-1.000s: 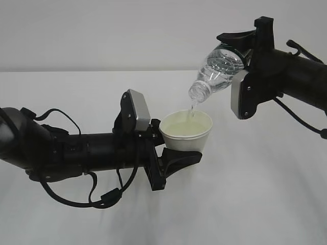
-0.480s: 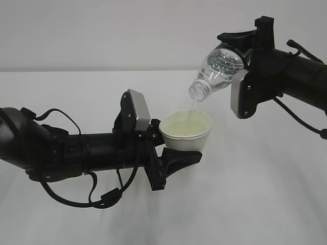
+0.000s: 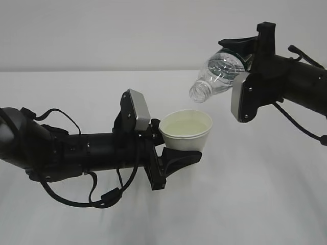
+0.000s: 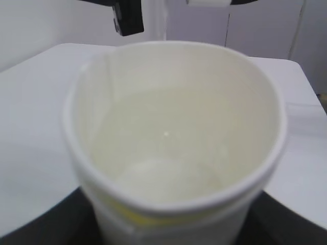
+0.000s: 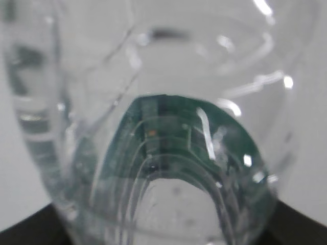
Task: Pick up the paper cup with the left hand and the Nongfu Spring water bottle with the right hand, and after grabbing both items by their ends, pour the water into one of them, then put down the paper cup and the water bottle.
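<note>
The paper cup (image 3: 186,130) sits upright above the white table (image 3: 255,204), clamped near its base between the black fingers of the left hand (image 3: 176,155), whose arm reaches in horizontally from the left of the cup. Inside the cup lies water (image 4: 168,153), a clear pool over the pale yellowish bottom, its surface well below the rolled rim.

Up and to the right of the cup, the Nongfu Spring water bottle (image 3: 217,74) hangs tilted, its uncapped mouth pointing down and left, just above and to the right of the cup's rim and clear of it. The right hand (image 3: 245,58) grips the bottle at its base end, jaws closed on the ribbed plastic. The right wrist view shows the bottle's (image 5: 168,153) clear wall and dark green label filling the frame.
</note>
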{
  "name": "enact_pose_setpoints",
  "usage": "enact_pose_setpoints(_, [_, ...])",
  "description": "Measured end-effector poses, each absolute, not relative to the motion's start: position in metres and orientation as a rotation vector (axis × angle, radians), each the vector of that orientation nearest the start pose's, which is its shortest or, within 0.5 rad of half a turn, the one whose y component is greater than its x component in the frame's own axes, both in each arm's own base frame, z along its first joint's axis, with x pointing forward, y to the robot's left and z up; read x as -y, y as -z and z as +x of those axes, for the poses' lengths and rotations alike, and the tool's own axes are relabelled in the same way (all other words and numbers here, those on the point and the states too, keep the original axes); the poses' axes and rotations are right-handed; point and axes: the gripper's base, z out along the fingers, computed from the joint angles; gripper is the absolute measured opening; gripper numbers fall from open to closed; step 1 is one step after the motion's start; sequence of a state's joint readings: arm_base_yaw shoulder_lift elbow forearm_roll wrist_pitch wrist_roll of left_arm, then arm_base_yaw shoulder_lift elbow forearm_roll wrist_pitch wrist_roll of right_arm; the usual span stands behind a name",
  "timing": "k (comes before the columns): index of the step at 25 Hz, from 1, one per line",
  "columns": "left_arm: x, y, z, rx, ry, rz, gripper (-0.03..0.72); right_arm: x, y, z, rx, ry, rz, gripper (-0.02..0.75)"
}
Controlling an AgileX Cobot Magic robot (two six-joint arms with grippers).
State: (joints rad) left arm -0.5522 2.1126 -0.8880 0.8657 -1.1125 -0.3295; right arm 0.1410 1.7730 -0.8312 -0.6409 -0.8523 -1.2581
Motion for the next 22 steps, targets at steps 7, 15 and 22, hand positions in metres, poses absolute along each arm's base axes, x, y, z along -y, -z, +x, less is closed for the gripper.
enact_pose_setpoints(7, [0.2464, -0.1124, 0.2817, -1.448, 0.953, 1.116, 0.421, -0.0905, -0.2080, 0.3473, -0.752, 0.766, -1.558, 0.447])
enact_pose_setpoints(15, [0.2463, -0.1124, 0.2818, -1.449, 0.953, 1.114, 0.420, -0.0905, -0.2080, 0.3473, -0.849, 0.666, -1.490, 0.447])
enact_pose_setpoints(22, [0.2463, -0.1125, 0.2820, -1.449, 0.952, 1.111, 0.420, -0.0903, -0.2081, 0.3474, -0.936, 0.575, -1.422, 0.447])
